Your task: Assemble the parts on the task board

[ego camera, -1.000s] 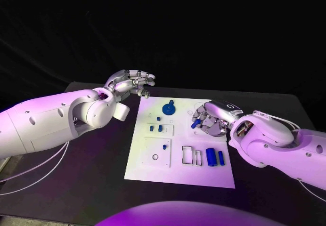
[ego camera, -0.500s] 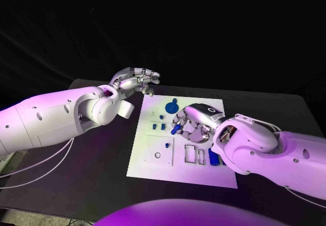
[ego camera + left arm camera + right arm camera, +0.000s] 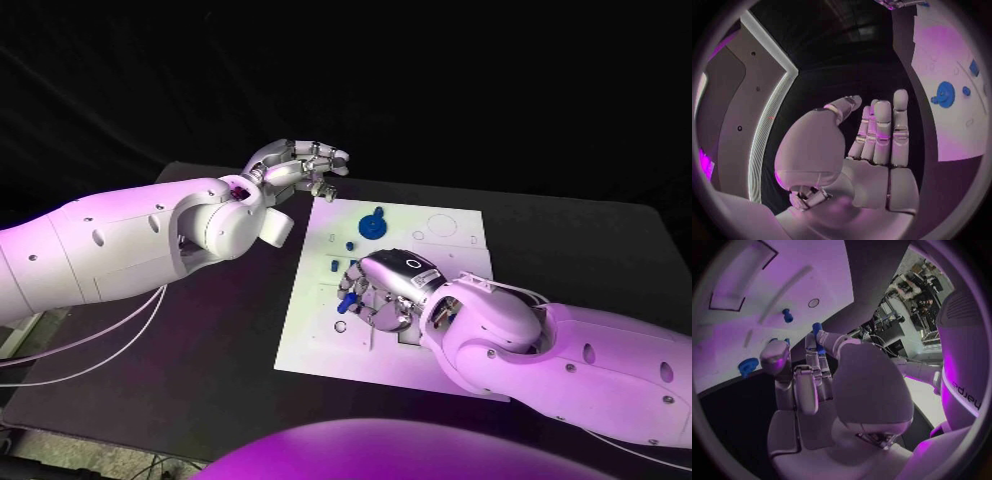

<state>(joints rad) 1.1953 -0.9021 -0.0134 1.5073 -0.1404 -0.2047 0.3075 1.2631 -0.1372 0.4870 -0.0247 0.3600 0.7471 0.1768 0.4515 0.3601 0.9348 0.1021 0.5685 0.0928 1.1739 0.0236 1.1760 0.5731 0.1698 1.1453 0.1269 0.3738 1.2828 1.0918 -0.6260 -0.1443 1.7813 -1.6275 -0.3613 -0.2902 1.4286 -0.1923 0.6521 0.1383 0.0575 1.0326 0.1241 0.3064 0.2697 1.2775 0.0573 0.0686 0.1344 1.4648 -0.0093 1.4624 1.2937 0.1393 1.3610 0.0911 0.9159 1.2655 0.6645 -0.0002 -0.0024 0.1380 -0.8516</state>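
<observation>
Black table carries the white task board at its middle. Right hand is well above the board's centre, covering the recesses there in the head view. Right wrist view shows a small blue part pinched at the fingertips, with a blue peg standing on the board just beyond and a round hole near it. Left hand is raised past the board's far left corner; left wrist view shows its fingers straight, close together, holding nothing. Blue gear lies on the board's far end, also visible at.
</observation>
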